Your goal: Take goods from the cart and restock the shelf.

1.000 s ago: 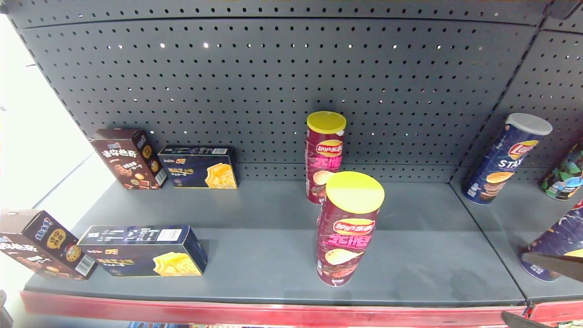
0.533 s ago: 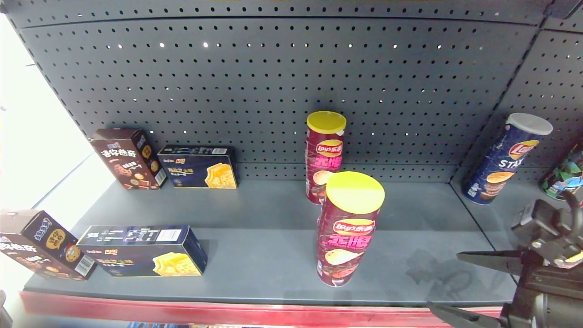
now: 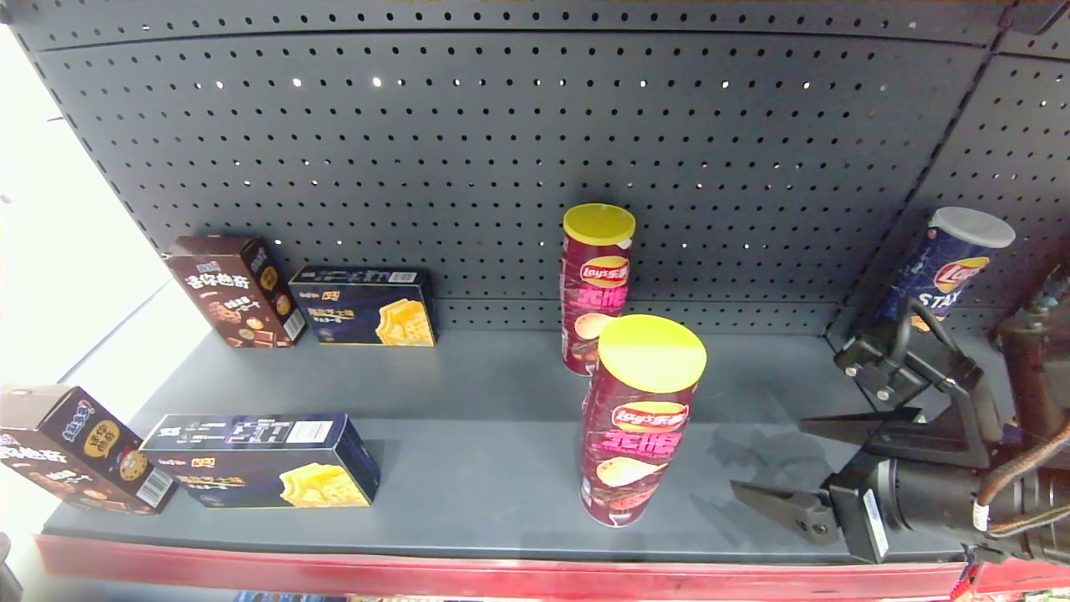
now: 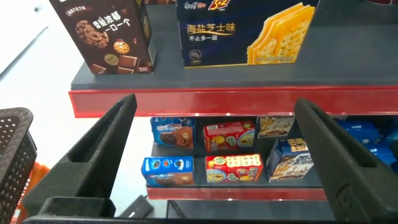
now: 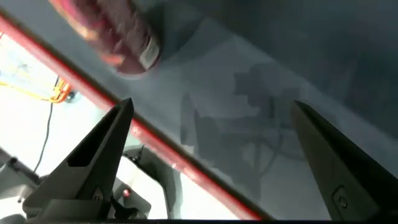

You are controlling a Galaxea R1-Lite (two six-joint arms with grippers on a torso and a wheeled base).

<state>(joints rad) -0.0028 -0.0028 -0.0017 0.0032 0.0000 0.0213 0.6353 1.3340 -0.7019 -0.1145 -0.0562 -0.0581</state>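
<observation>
Now the right gripper (image 3: 767,456) has entered over the grey metal shelf (image 3: 468,468), wide open and empty.
It points at the maroon tube with yellow lid (image 3: 639,426), upright near the shelf's front edge; it brings no new goods.

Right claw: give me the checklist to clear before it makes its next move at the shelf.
1. Right claw open: ok.
2. Right claw holding goods to restock: not ok, empty.
3. Gap between right claw and front red can: ok, apart.
4. Front red can upright: ok.
5. Bare shelf floor for new stock: ok.
6. Left claw open and empty: ok.
</observation>
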